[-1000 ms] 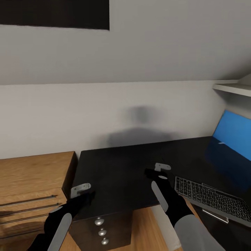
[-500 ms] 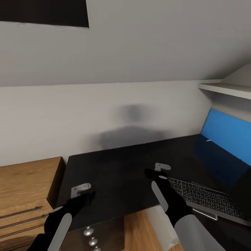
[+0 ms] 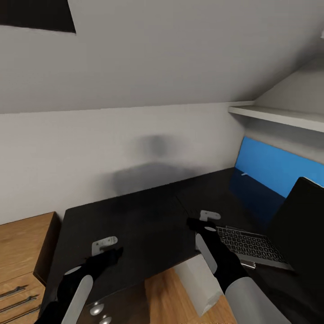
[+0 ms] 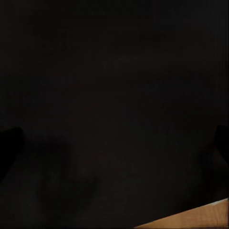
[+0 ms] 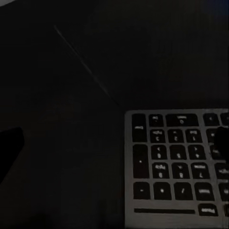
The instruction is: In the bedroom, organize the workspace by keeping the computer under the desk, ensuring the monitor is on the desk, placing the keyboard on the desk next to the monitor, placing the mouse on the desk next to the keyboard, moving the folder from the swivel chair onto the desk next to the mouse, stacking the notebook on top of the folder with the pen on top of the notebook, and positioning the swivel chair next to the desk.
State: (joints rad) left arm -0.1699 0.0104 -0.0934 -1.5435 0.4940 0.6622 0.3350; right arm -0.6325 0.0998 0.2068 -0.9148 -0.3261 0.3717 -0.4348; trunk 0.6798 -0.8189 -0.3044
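Up close, both robot arms hover low over the black desk [image 3: 148, 216]. The left gripper [image 3: 106, 246] and right gripper [image 3: 208, 218] both have fingers spread, holding nothing. The keyboard [image 3: 248, 247] lies on the desk just beside the right gripper, before the monitor [image 3: 300, 220].

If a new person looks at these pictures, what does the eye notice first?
Probably the bright blue panel at the back of the black desk, on the right. Next, the keyboard lying on the desk beside the right claw, with the dark monitor at the right edge.
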